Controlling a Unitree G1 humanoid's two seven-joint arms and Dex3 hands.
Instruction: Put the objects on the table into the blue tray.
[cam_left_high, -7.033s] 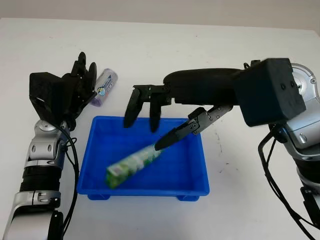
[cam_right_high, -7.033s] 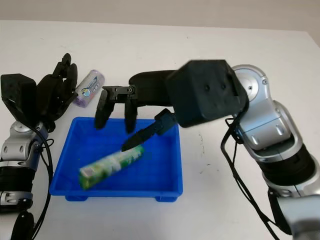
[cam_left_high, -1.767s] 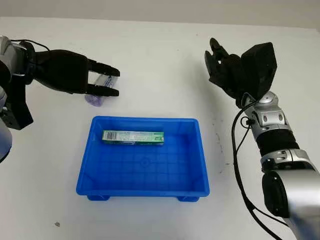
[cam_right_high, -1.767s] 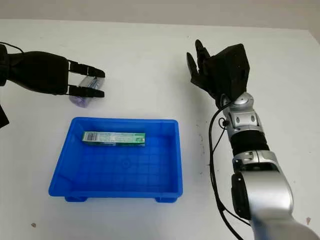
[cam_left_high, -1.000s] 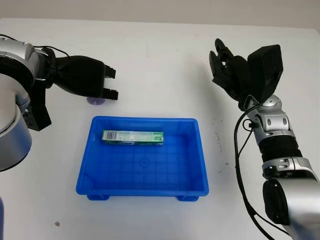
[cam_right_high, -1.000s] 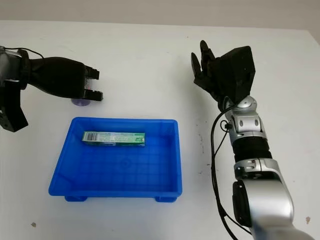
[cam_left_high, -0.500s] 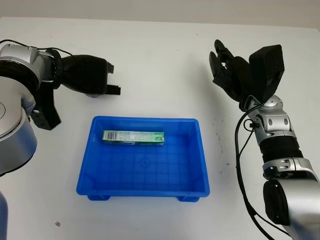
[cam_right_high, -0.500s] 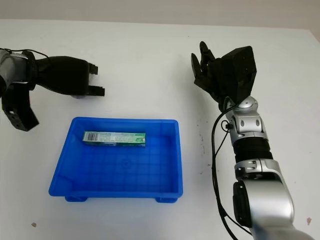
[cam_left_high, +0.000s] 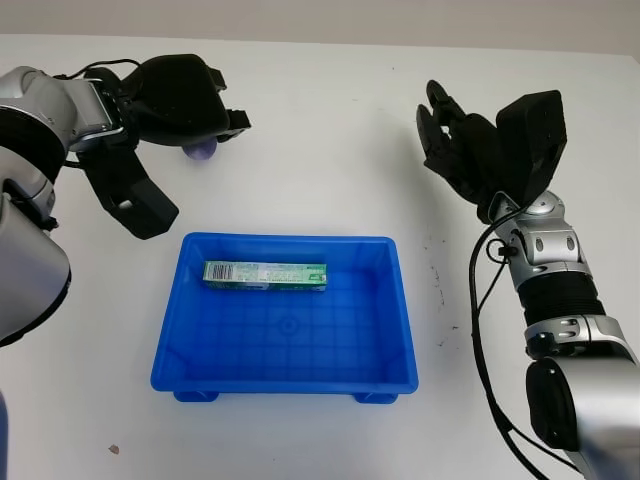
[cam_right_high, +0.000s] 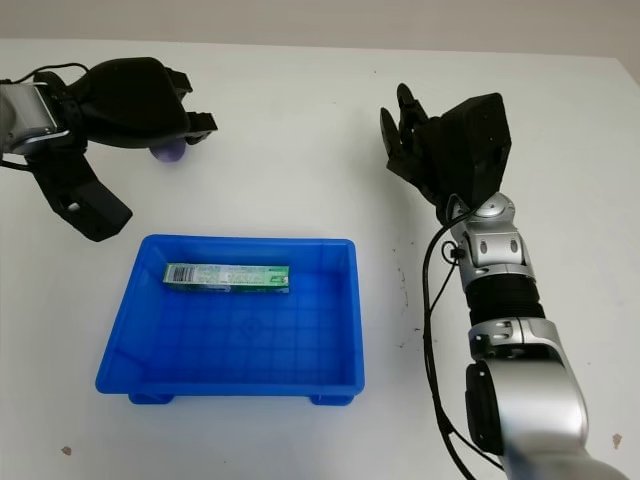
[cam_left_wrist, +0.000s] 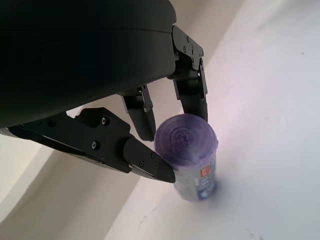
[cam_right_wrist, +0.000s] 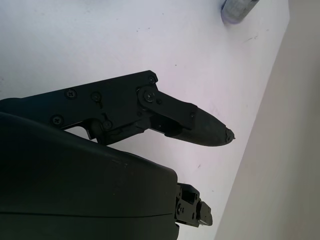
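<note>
A purple bottle with a printed label sits between the fingers of my left hand, which is shut on it from the side. In the head views this is at the far left of the table, with the bottle's purple end peeking out below the left hand. The blue tray stands at the table's centre front, with a long green box lying along its far wall. My right hand is open and raised at the right of the tray, holding nothing.
The white table stretches between the two hands and behind the tray. A small dark speck lies near the front left. My left forearm's black camera block hangs just beyond the tray's far left corner.
My left hand has turned and shifted toward the far side, and its fingers have come in onto the purple bottle. The right hand has let go of the green box in the tray and moved away; the tray has not moved.
</note>
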